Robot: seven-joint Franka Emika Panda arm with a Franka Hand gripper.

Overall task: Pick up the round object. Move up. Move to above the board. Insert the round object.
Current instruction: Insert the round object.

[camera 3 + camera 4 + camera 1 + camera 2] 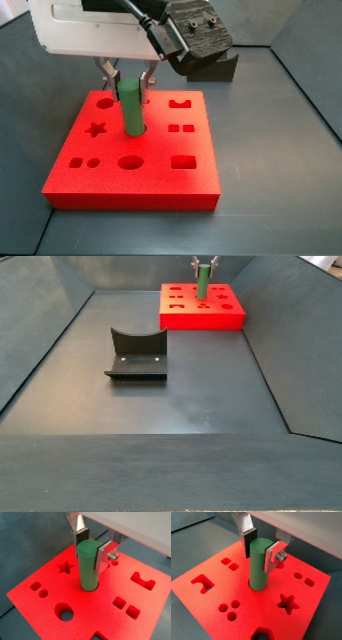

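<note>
Presently catalogued: gripper [93, 546], pointing straight down over the middle of the board [40, 607], hanging from a white wrist housing that fills the upper part of a side view. Fingers: flat silver plates with dark pads, one finger [249, 533] to one side of the peg's top and its partner on the opposite side. Jaw state: the plates stand close against the upper end of the round object [87, 567]; the pads press on it.

Round object: slim green cylinder, upright, its lower end seated in a round hole near the board's centre, as both wrist views and a side view [131, 108] show. Most of its length stands above the red surface.

Board: thick red block [147, 190] on the dark grey floor, cut-outs including a star, a small circle paired with a small square, paired squares, a larger circle and a notched shape.

Fixture [136, 354]: dark L-shaped bracket on a base plate, well apart from the board [203, 318].

Obscured or cropped: in the far side view the gripper [203, 264] is cut off by the frame edge and the peg [203, 284] is very small. Arm links are largely out of frame. The depth of the peg in its hole is hidden.
</note>
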